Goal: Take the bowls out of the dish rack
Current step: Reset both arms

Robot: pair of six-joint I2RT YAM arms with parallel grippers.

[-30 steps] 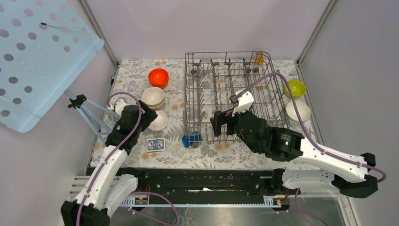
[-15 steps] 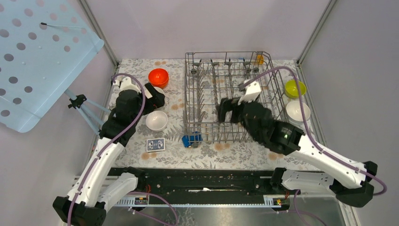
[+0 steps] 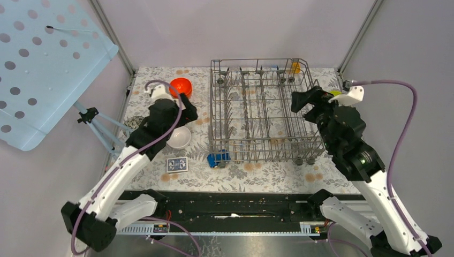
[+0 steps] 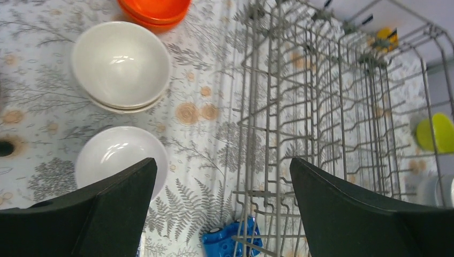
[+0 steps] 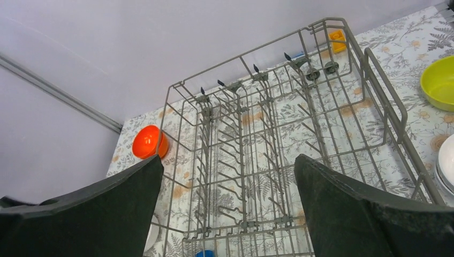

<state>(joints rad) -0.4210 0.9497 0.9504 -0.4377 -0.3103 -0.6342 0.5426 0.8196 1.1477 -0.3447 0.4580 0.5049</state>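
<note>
The grey wire dish rack (image 3: 262, 112) stands mid-table with no bowl showing in it; it also shows in the left wrist view (image 4: 321, 107) and the right wrist view (image 5: 267, 134). To its left are orange-red bowls (image 3: 180, 85), stacked beige bowls (image 4: 120, 64) and a white bowl (image 3: 179, 137). To its right are a yellow-green bowl (image 5: 441, 83) and white bowls (image 5: 447, 160). My left gripper (image 3: 187, 108) is open and empty above the table between the left bowls and the rack (image 4: 222, 160). My right gripper (image 3: 302, 100) is open and empty above the rack's right side (image 5: 229, 158).
A blue toy car (image 3: 218, 158) lies at the rack's front left corner. A card box (image 3: 176, 164) lies in front of the white bowl. A speckled ball (image 3: 133, 122), a tripod (image 3: 99, 126) and a blue perforated board (image 3: 43, 64) are at the left.
My left gripper has moved away and to the right, from beside the white bowl to over the beige bowls. My right gripper has risen higher above the rack and swung to its right side.
</note>
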